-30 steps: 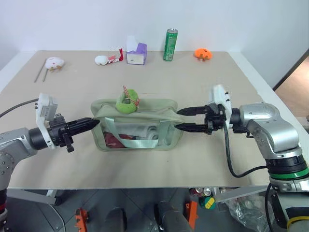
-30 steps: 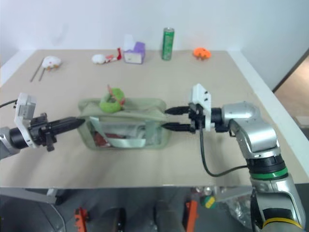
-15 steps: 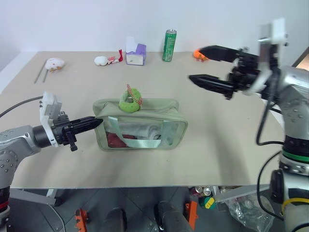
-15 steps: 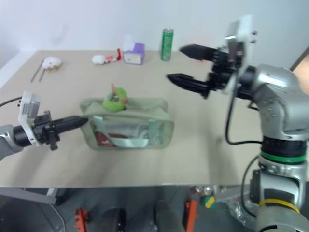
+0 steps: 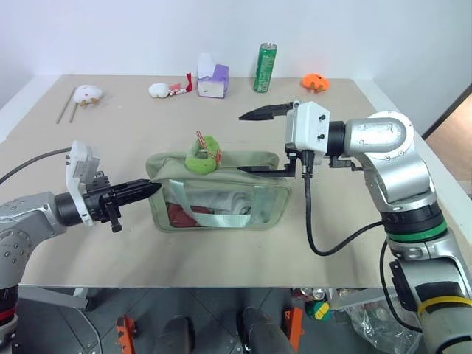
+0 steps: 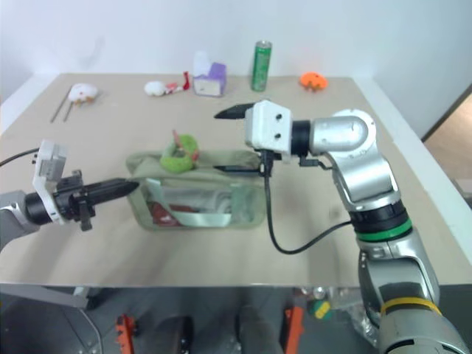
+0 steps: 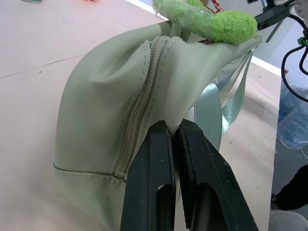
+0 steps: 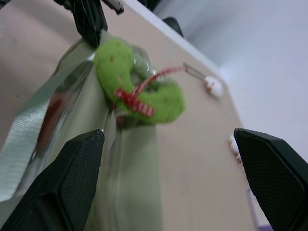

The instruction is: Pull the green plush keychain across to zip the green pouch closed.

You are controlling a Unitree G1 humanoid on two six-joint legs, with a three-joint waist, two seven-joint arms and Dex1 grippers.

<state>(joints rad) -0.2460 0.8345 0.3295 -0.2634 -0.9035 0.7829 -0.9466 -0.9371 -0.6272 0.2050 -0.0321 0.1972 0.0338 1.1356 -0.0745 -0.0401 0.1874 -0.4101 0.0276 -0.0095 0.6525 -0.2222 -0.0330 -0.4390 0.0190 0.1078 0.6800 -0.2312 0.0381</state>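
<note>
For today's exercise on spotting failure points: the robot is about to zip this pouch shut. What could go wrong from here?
1. The right gripper is open, one finger over the green pouch, not yet closed on the green plush keychain; it may miss.
2. The left gripper pinches only a fold of fabric, which could slip under the pull.

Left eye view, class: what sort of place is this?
Probably a robotics lab or test room: a bare beige table against a plain white wall, staged props such as a drink can and green pouch, and cabling underneath.

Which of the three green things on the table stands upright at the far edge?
The green drink can, tall beside the purple-white box; the green pouch and green plush keychain sit mid-table.
</note>
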